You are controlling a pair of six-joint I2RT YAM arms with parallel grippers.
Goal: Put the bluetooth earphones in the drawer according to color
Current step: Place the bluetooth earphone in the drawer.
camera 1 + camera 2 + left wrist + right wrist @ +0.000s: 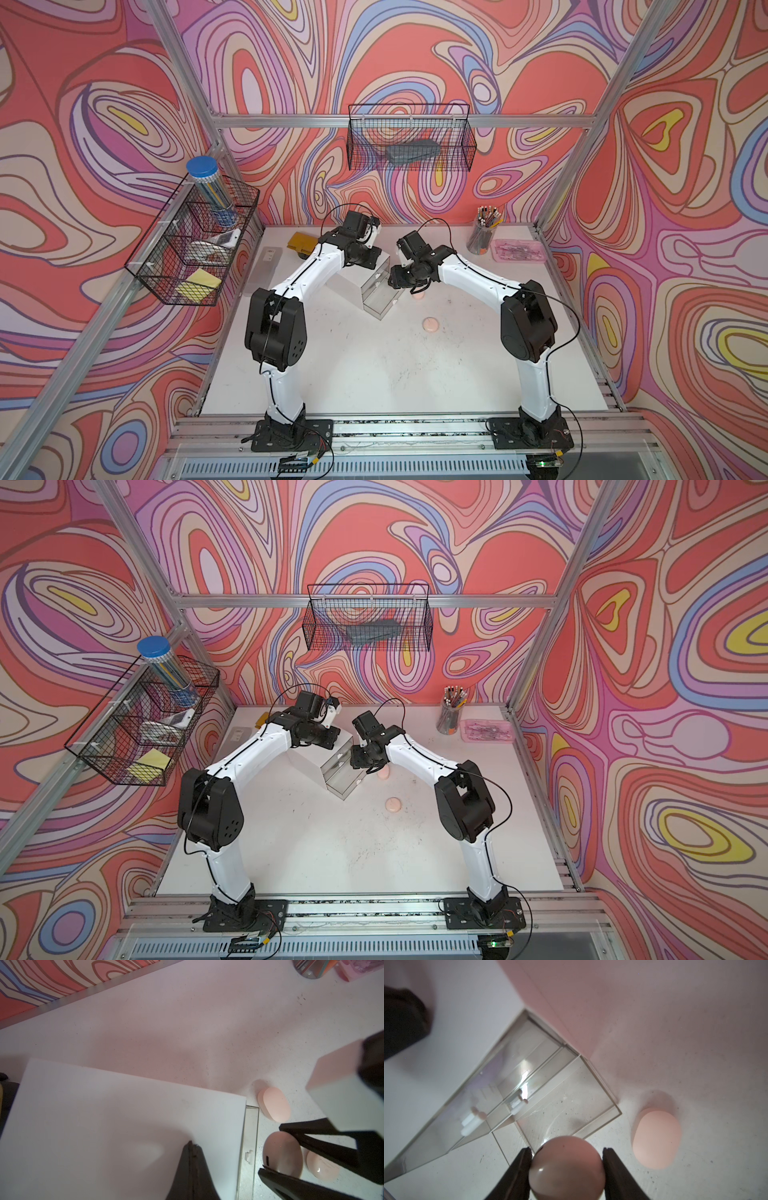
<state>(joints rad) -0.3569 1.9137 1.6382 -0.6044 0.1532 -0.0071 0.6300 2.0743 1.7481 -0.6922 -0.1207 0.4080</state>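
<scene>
Pinching 1 pink case (565, 1169) at lower centre, right gripper (566, 1152) should clear the drawer (571, 1095) rim before spreading; left gripper (192, 1146), pressed together, tops the cabinet (104, 1126).

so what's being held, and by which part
The right gripper holds a pale pink earphone case, fingers on its opposite sides; left gripper is shut on nothing.
</scene>
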